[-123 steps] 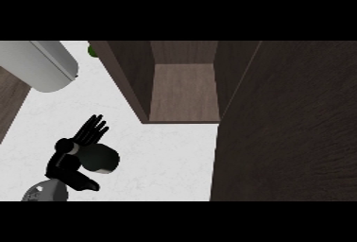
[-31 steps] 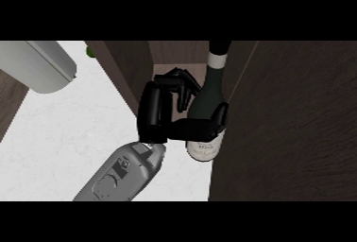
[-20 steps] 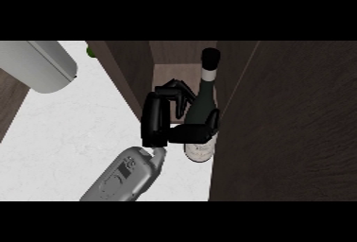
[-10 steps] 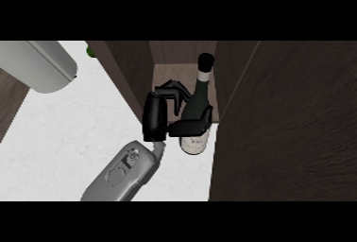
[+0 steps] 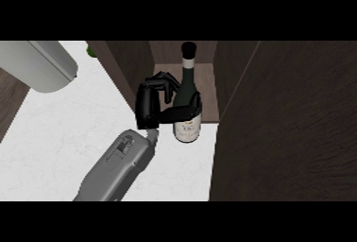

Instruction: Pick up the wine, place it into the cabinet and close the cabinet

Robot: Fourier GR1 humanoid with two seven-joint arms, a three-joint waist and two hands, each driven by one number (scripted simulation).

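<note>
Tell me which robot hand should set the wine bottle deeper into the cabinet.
Left. The left robot hand is curled round the wine bottle, right at the mouth of the open cabinet. The right robot hand is not in view.

The wine is a dark bottle with a white neck band and pale label, nearly upright at the front edge of the open cabinet. The cabinet is dark brown wood, its door swung open to the right.

wine bottle partly behind curled fingers
</note>
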